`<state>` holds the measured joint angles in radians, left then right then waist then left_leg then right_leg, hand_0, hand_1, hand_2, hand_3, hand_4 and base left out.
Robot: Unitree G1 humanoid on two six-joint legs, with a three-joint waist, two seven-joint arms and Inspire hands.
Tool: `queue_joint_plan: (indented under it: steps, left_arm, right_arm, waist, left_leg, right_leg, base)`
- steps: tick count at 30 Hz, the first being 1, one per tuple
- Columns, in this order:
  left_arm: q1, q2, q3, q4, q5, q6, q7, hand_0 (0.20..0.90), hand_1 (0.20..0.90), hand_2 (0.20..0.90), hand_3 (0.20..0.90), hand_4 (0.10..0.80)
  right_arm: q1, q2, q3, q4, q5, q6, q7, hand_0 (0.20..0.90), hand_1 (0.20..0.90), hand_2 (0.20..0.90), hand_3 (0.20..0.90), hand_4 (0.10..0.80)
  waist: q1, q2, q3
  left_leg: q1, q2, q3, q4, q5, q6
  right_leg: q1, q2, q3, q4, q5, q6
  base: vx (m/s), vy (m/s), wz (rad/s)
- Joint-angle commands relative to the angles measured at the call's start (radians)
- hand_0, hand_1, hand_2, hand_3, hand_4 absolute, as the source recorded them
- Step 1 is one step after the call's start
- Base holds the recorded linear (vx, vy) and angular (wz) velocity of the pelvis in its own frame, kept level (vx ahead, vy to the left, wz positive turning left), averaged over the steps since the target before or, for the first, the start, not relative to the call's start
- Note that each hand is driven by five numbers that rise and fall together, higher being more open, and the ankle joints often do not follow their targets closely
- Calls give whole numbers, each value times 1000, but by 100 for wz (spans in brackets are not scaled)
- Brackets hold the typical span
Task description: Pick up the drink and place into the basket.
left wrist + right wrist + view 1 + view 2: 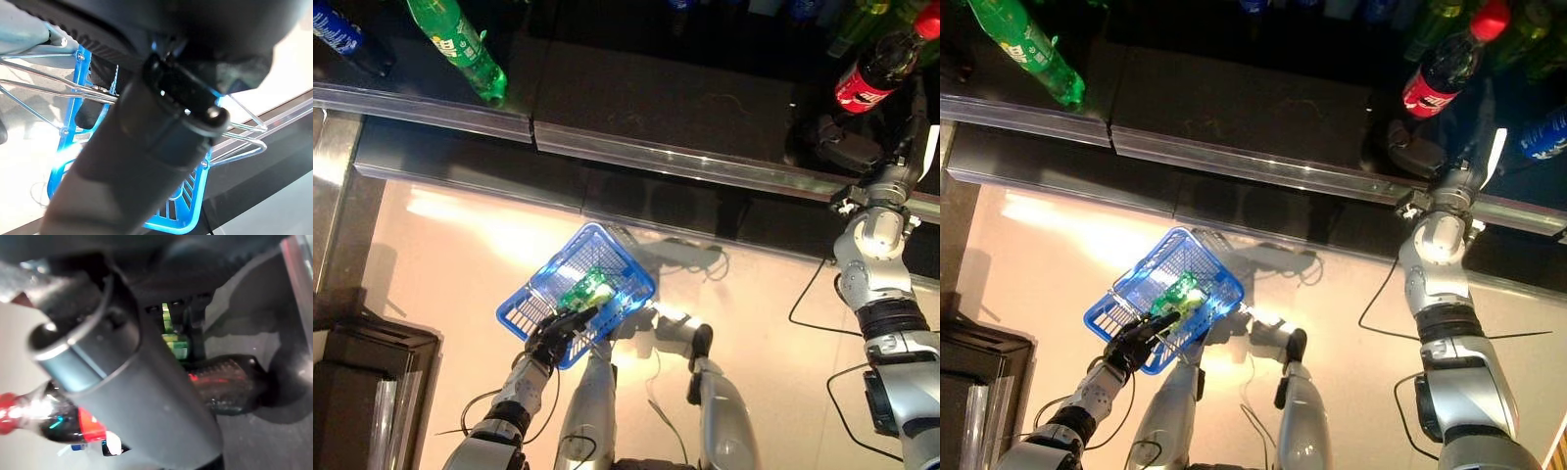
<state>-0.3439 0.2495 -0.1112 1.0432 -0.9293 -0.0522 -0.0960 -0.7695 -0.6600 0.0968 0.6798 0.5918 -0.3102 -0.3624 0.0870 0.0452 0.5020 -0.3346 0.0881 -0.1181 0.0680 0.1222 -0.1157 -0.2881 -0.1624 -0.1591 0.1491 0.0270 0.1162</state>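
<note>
A blue wire-handled basket (607, 257) hangs over the pale floor, and my left hand (555, 331) is shut on its metal handles (58, 93), which cross the left wrist view. A green packet (587, 291) lies inside the basket. My right hand (847, 145) is raised to the dark shelf at the far right, right below a cola bottle (873, 70) with a red cap and red label. In the right wrist view that bottle (230, 382) shows just past the thumb (122, 382). The hand is open and does not have hold of the bottle.
A dark shelf with a metal front rail (656, 157) runs across the top. On it lie a green bottle (460, 44) and a blue-labelled bottle (342, 34) at the left, with more bottles at the back right. A dark box (362, 392) stands at the lower left.
</note>
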Motion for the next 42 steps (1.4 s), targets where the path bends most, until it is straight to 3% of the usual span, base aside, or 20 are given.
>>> queue_joint_plan:
  steps: [1, 9, 10, 11, 13, 32, 42]
  left_arm:
    - [73, 104, -68, -37, 8, -48, -31, 300, 300, 300, 200, 100]
    - [70, 116, -80, -41, 16, -43, -31, 300, 300, 300, 200, 100]
    - [69, 116, -81, -40, 15, -43, -32, 300, 300, 300, 200, 100]
    - [68, 117, -82, -39, 13, -44, -32, 300, 300, 300, 200, 100]
    - [68, 118, -83, -40, 11, -42, -31, 300, 300, 300, 200, 100]
    - [85, 118, -80, -48, 18, -52, -46, 300, 300, 300, 200, 100]
    - [130, 108, -43, -61, 40, -66, -51, 300, 300, 300, 200, 100]
  right_arm:
    - [-131, -129, 9, -37, 9, -52, 13, 900, 900, 900, 900, 800]
    - [-194, -149, 52, 45, 38, -22, 63, 900, 900, 900, 900, 800]
    - [-200, -149, 56, 47, 36, -23, 69, 599, 599, 599, 549, 449]
    - [-205, -147, 60, 46, 40, -25, 73, 458, 458, 458, 384, 284]
    - [-209, -142, 63, 45, 51, -25, 85, 300, 300, 300, 200, 100]
    - [-186, -121, 74, -6, 6, -28, 110, 300, 300, 300, 200, 100]
    - [-95, -123, 48, -123, -18, -19, 154, 300, 300, 300, 200, 100]
  waist:
    - [17, -29, -72]
    - [34, -35, -74]
    - [35, -35, -73]
    - [36, -35, -72]
    - [38, -34, -71]
    - [36, -27, -82]
    - [28, -47, -163]
  left_leg:
    - [19, 23, 24, 112, -116, 18]
    - [14, 20, 21, 125, -120, 18]
    - [13, 19, 21, 126, -120, 18]
    - [13, 18, 21, 128, -121, 19]
    - [14, 17, 20, 128, -121, 19]
    - [61, 19, 48, 84, -115, 19]
    - [189, 28, 92, -50, -89, 10]
  right_leg:
    - [7, -85, -6, -31, 26, 38]
    - [10, -91, -16, -31, 31, 41]
    - [10, -91, -17, -30, 31, 41]
    - [10, -92, -17, -29, 30, 41]
    - [12, -92, -19, -28, 30, 41]
    - [48, -94, -29, -55, 35, 45]
    - [157, -72, -43, -147, 51, 49]
  base:
    - [0, 0, 0]
    - [6, -3, 3]
    - [9, 4, 11]
    - [7, 6, 11]
    - [10, 8, 7]
    - [0, 0, 0]
    - [39, 4, 2]
